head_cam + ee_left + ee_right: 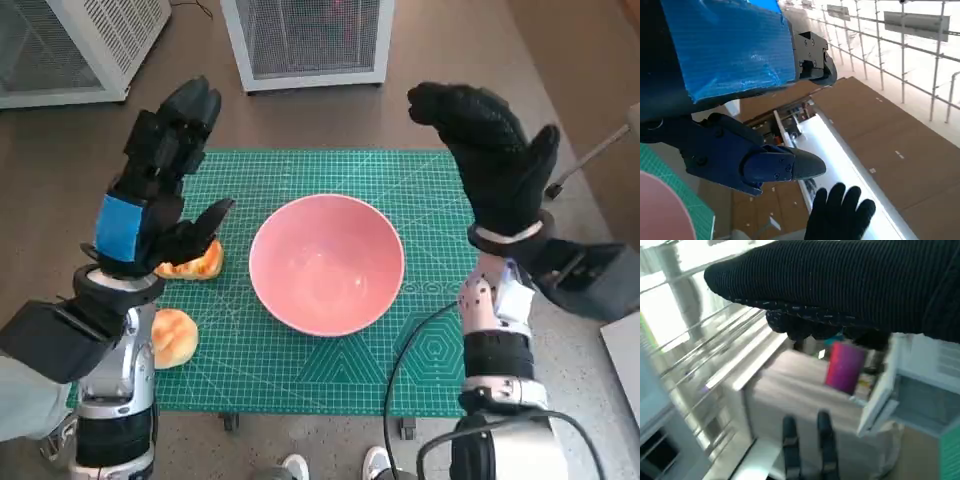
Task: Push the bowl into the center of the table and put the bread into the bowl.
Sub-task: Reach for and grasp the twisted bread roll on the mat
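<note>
A pink bowl [326, 262] sits upright near the middle of the green cutting mat [400, 190]; its rim shows in the left wrist view [660, 210]. Two pieces of bread lie at the mat's left: one [195, 262] partly hidden under my left hand, the other [172, 337] near the front left corner. My left hand [160, 185] is raised above the mat's left side, fingers spread, holding nothing. My right hand [490, 160] is raised above the mat's right side, open and empty; its gloved fingers show in the left wrist view [840, 212].
Two white mesh-fronted cabinets [310, 40] stand on the brown floor beyond the table. A black cable [410, 345] runs over the mat's front right. A person's shoes [335, 467] show at the front edge.
</note>
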